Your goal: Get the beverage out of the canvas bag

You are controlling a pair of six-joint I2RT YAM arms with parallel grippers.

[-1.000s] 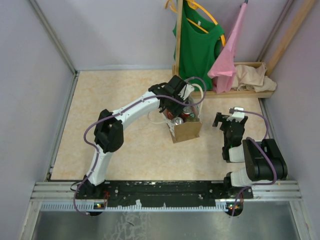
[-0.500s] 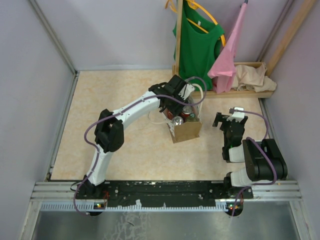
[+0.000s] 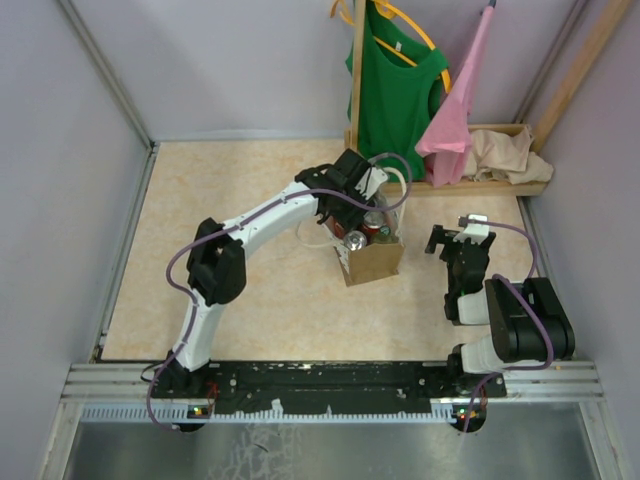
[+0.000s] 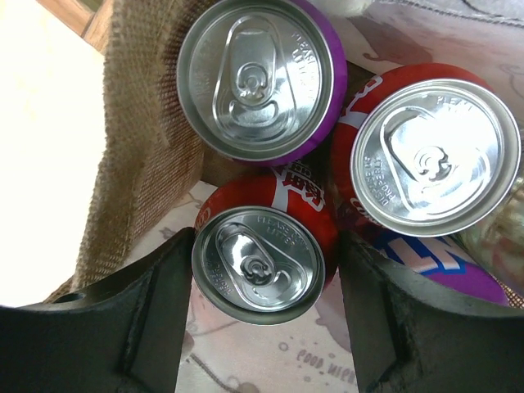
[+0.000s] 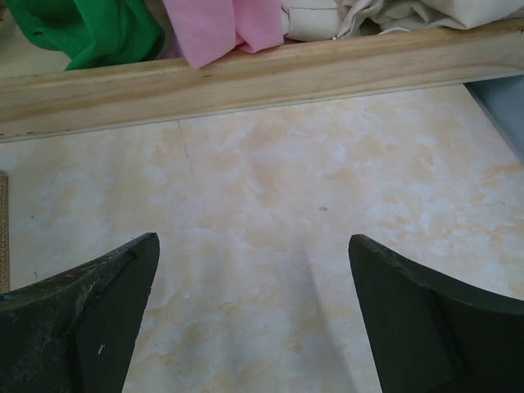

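Note:
The canvas bag [image 3: 375,262], tan with white rope handles, stands mid-table with several cans inside. My left gripper [image 3: 352,222] reaches down into its open top. In the left wrist view my left gripper [image 4: 266,286] has its two fingers pressed against either side of a red beverage can [image 4: 258,262], whose silver top faces the camera. A purple can [image 4: 258,78] and another red can [image 4: 430,155] stand beside it, with the bag's burlap wall [image 4: 139,123] at the left. My right gripper [image 3: 455,238] hovers over bare table to the bag's right; the right gripper [image 5: 254,311] is open and holds nothing.
A wooden rack [image 3: 357,90] stands at the back right, with a green shirt [image 3: 395,85] and a pink garment [image 3: 455,120] hanging on it. A beige cloth heap [image 3: 505,155] lies on its base beam [image 5: 246,78]. Grey walls enclose the table on three sides.
The left gripper's fingers have closed in onto the red can inside the bag. The left arm has stayed in place; the right arm has not moved.

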